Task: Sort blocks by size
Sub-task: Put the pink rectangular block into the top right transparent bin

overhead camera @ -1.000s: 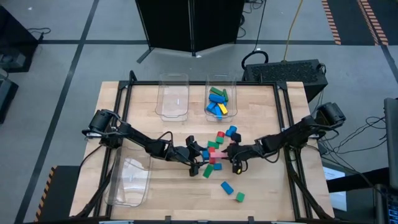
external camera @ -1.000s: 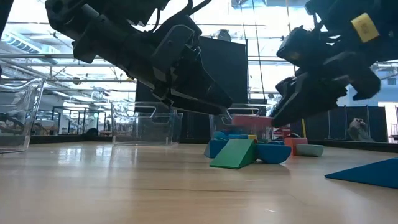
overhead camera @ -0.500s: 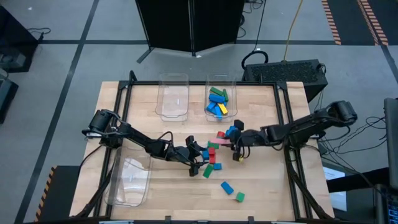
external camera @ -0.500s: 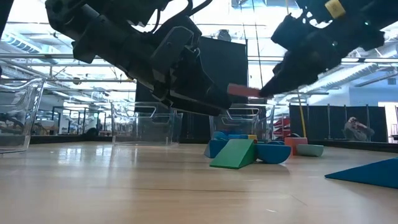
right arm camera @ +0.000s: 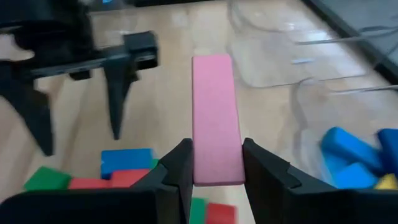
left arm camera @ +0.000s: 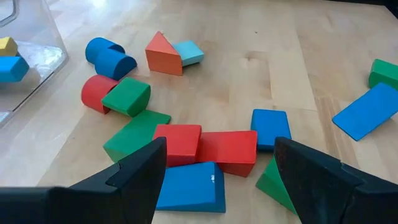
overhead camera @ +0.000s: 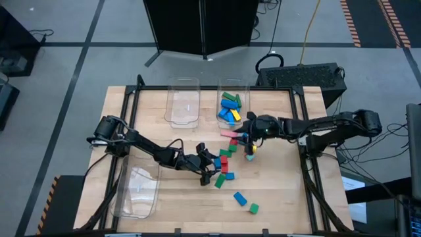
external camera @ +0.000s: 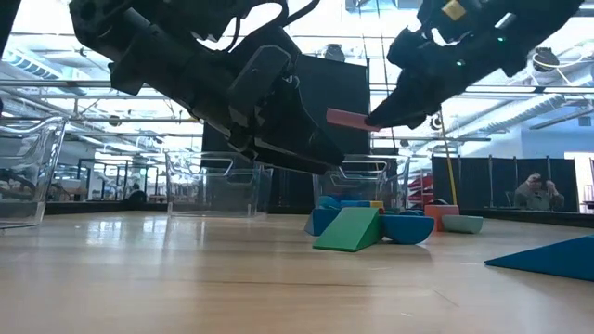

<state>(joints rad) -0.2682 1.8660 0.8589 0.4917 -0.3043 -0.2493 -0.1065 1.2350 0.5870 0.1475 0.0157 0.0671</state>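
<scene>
A long pink block (right arm camera: pixel 214 118) hangs above the table with my right gripper (right arm camera: pixel 216 155) shut on it, just in front of the far clear bin (overhead camera: pixel 234 89) that holds blue, green and yellow blocks. In the high view the pink block (overhead camera: pixel 229 133) sticks out of my right gripper (overhead camera: pixel 241 135) toward the table's left. A pile of red, blue and green blocks (left arm camera: pixel 205 146) lies on the table's middle. My left gripper (left arm camera: pixel 221 149) stands open, low over that pile, touching nothing. My right gripper pinches the pink block's two long sides near one end (right arm camera: pixel 214 171) between its two fingers (right arm camera: pixel 177 171). The block runs on forward along the fingers, about level, lifted clear of the table and the pile (external camera: pixel 348 119).
An empty clear bin (overhead camera: pixel 183 104) stands beside the filled one at the far edge. A third clear bin (overhead camera: pixel 137 191) sits at the near left. A blue block (overhead camera: pixel 240 197) and a green block (overhead camera: pixel 253 209) lie loose near the front edge.
My right gripper has risen from the pile and gone toward the table's far edge, to the bin with blocks, carrying the pink block. The block now hangs well clear of the table.
</scene>
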